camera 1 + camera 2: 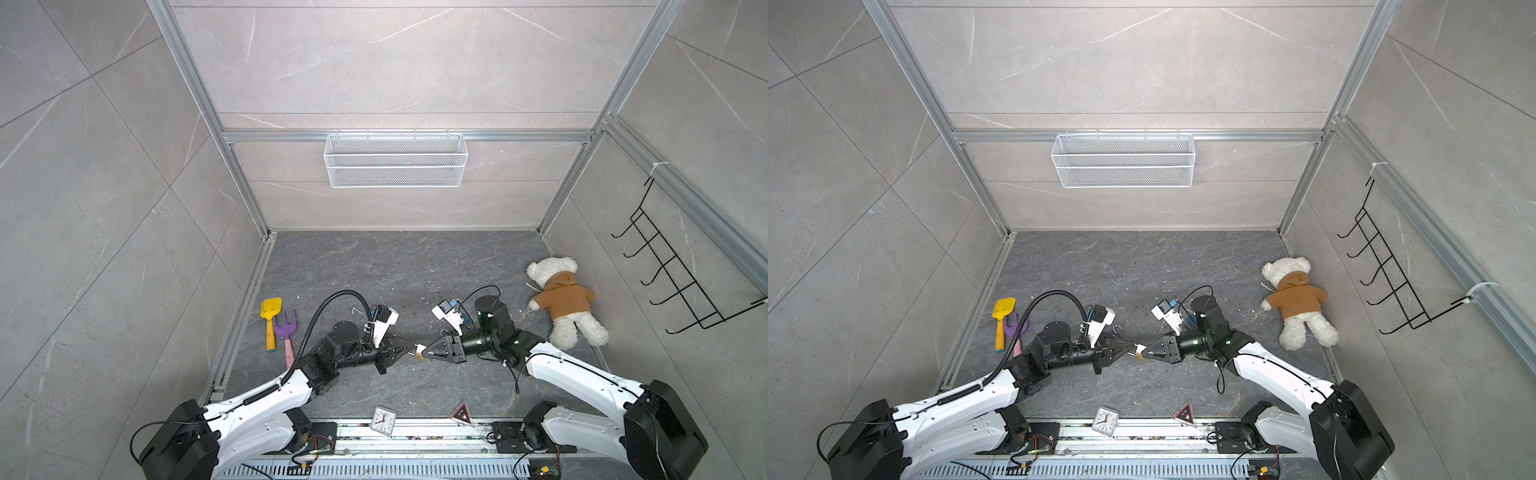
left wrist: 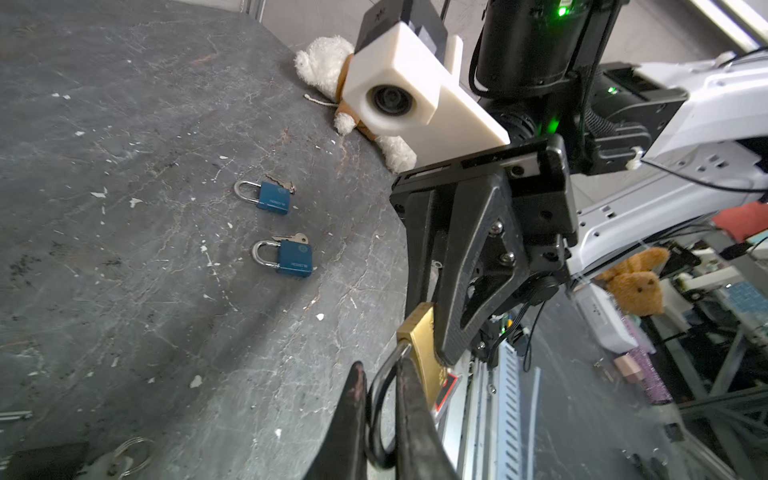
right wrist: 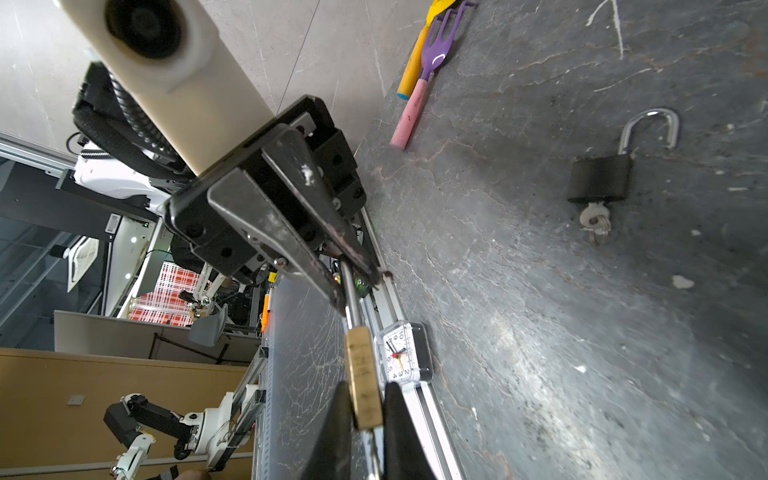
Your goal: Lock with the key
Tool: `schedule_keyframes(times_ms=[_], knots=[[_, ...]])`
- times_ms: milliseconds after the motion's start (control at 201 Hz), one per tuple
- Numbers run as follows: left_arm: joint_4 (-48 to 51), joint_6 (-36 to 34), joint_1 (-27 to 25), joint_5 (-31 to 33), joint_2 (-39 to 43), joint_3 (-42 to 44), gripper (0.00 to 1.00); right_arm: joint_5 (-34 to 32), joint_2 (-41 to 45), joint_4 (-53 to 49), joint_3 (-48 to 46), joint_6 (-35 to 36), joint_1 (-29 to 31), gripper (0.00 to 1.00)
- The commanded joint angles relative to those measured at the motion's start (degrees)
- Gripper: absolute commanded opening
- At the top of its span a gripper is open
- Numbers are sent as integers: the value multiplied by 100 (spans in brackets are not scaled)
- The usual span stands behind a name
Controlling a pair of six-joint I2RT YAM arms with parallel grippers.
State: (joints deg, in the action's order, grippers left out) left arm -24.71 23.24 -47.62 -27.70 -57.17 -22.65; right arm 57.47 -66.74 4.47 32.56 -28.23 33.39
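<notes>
Right gripper (image 3: 365,415) is clamped on the body of the brass padlock (image 3: 363,374), one finger on each flat side. Left gripper (image 3: 357,278) comes in nose to nose and is closed on the shackle (image 3: 351,291). The left wrist view confirms it: the shackle loop (image 2: 380,386) sits pinched between the fingers (image 2: 409,399).

In both top views the two grippers meet tip to tip at mid-table, near the front, with the brass padlock (image 1: 419,354) bridging them and held off the table (image 1: 395,270).

Can't tell whether the shackle is seated in the body. Something silvery shows under the body between the right fingers; it may be the key, but it's too blurred to say.

Further out on the table:
- two blue padlocks (image 2: 272,198) (image 2: 291,259) lie flat and side by side, shackles closed, each with a key right at its body
- a black padlock (image 3: 600,180) lies with its shackle swung open and a key with ring (image 3: 594,218) in its keyhole
- a small clock (image 1: 383,420) and a red-and-black triangle (image 1: 461,413) sit at the front edge by the rail
- a yellow shovel (image 1: 270,316) and a purple rake (image 1: 286,332) lie together at the left edge
- a teddy (image 1: 563,301) in a brown hoodie lies face down in the far right corner

Off the table: a white mesh basket (image 1: 395,160) hangs on the back wall and a black hook rack (image 1: 673,270) on the right wall.
</notes>
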Motion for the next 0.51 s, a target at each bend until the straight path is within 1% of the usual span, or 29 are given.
schedule_keyframes(times_ms=[0, 139, 234, 274, 418, 503], knots=[[-764, 73, -90, -369, -113, -61, 0, -228, 9, -36, 84, 132, 54, 0], [-1153, 405, -88, -377, -263, -44, 0, -148, 16, 161, 97, 132, 63, 0], [-1509, 826, -86, -100, -412, 10, 0, -35, 59, 528, 55, -27, 60, 0], [-1670, 1010, -90, 40, -463, 65, 0, 13, 77, 714, 33, -116, 62, 4], [-2394, 1572, -85, 543, -636, 315, 0, 134, 101, 1409, -98, -439, 55, 14], [-2637, 1774, -90, 834, -685, 392, 0, 172, 49, 1822, -175, -647, 61, 17]])
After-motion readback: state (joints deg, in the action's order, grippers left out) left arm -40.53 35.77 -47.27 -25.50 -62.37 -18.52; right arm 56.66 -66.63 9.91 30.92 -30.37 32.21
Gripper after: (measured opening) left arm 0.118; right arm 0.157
